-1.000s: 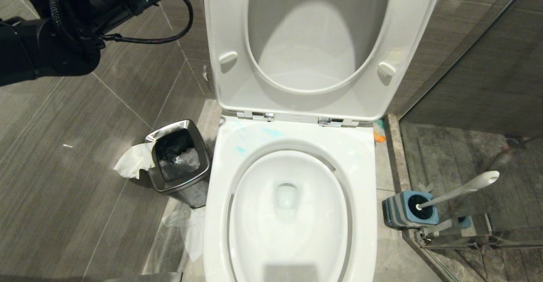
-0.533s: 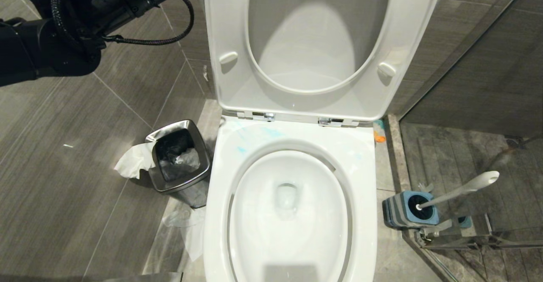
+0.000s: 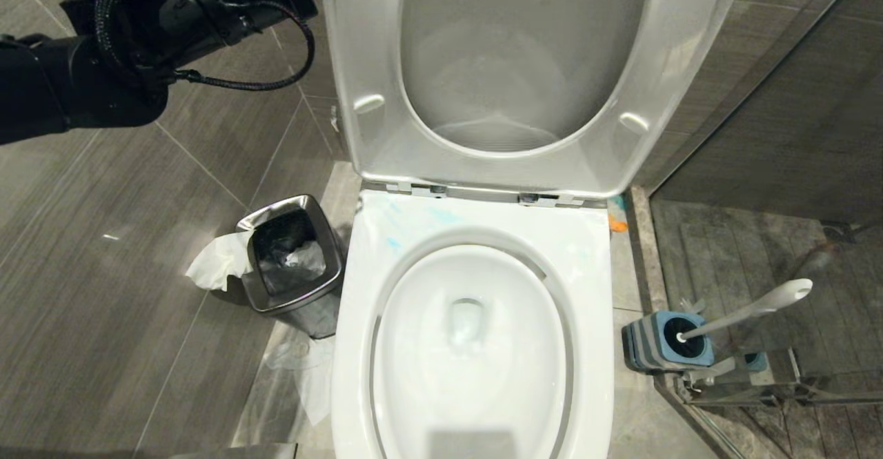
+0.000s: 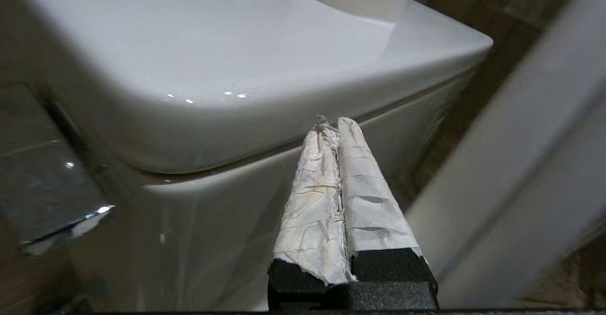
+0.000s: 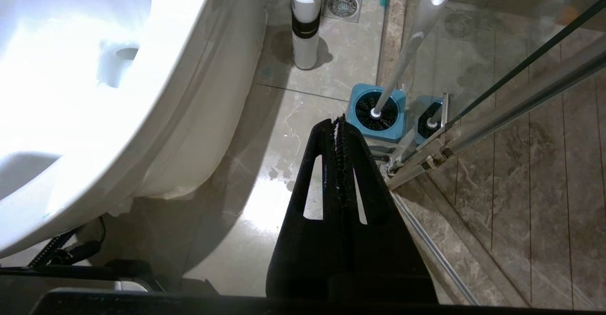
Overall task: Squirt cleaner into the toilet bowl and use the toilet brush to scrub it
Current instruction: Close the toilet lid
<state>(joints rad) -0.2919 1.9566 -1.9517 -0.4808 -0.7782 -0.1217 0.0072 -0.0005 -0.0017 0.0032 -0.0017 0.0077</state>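
The white toilet bowl (image 3: 421, 383) stands open below me, with tinted water at its drain hole and pale teal cleaner smears (image 3: 393, 242) on the back rim. The raised seat and lid (image 3: 372, 65) lean forward. My left arm (image 3: 138, 38) reaches in at the upper left. Its taped left gripper (image 4: 334, 124) is shut and empty beside the tank (image 4: 227, 59). The toilet brush (image 3: 748, 312) stands in its blue holder (image 3: 648, 348) on the right floor. My right gripper (image 5: 338, 121) hangs shut and empty over the floor short of the holder (image 5: 395, 132), beside the bowl (image 5: 61, 68).
A steel bin (image 3: 331, 266) with crumpled tissue (image 3: 217, 262) stands left of the toilet. A white bottle with an orange cap (image 5: 305, 21) stands on the floor near a drain (image 5: 343, 3). A glass shower door (image 3: 759, 134) and its rail close off the right side.
The raised seat and lid have tipped forward, towards me. The left arm has shifted slightly down at the lid's left edge. The right arm has not moved.
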